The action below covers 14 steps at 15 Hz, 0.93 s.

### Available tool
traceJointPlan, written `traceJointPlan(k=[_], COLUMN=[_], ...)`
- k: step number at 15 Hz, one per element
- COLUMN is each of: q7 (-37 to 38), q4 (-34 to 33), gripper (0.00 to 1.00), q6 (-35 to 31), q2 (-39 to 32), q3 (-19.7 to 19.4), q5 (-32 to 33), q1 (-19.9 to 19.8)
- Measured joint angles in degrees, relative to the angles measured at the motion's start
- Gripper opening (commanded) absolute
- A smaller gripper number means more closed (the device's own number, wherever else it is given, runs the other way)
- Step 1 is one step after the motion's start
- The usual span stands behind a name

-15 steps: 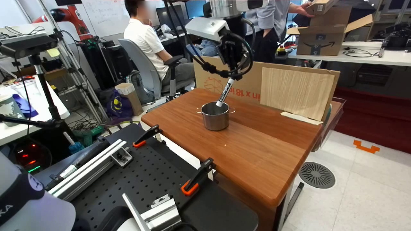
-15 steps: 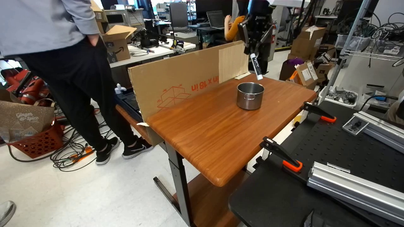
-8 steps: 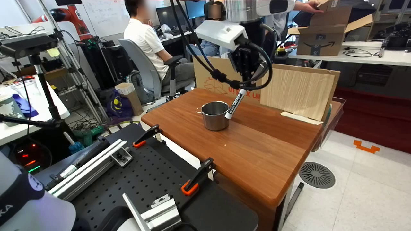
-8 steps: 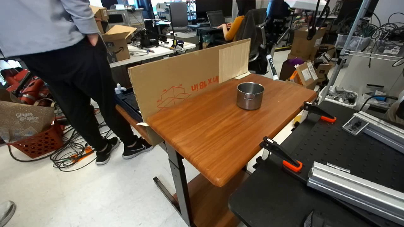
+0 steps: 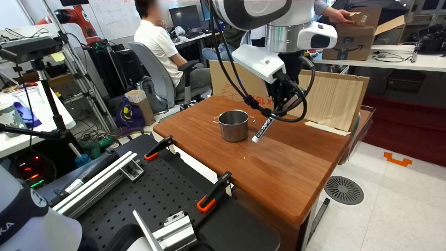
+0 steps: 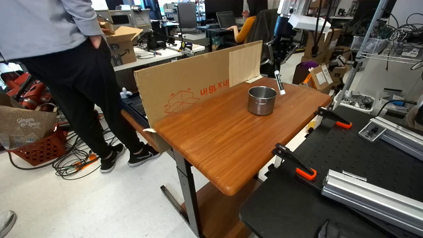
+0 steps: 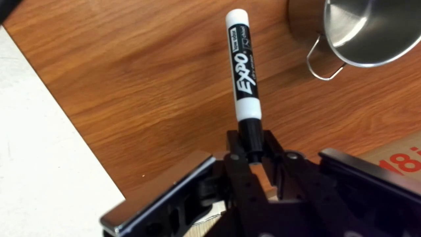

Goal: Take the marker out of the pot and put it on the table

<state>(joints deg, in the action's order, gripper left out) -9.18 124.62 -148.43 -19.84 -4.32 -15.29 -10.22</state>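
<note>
Your wood-grain table is reddish-brown, with rounded corners. You have the two-handled metal pot standing upright on it, base flat on the top. In an exterior view you see a ragged pale strip lying on the table behind the pot and well to its right, and a tiny light speck on the surface near the pot, in front and slightly right.

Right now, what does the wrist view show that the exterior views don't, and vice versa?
Wrist view only: readable "low odor" print on the marker, and a clear look at its black cap held in the pincer.
Exterior views only: the arrow-marked box and silver rails, in both.
Shared: marker, pincer, pot, table and the cardboard panel.
</note>
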Motion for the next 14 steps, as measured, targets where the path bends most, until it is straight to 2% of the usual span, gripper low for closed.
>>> traceJointPlan(k=[8, 14], q7=[0.30, 0.39], q4=[-12.82, -21.60], gripper=[0.05, 0.05], q6=[0.32, 3.46], q2=[-13.41, -20.69], q3=[1.56, 1.62], q5=[-0.10, 0.07], q1=[-1.67, -3.79])
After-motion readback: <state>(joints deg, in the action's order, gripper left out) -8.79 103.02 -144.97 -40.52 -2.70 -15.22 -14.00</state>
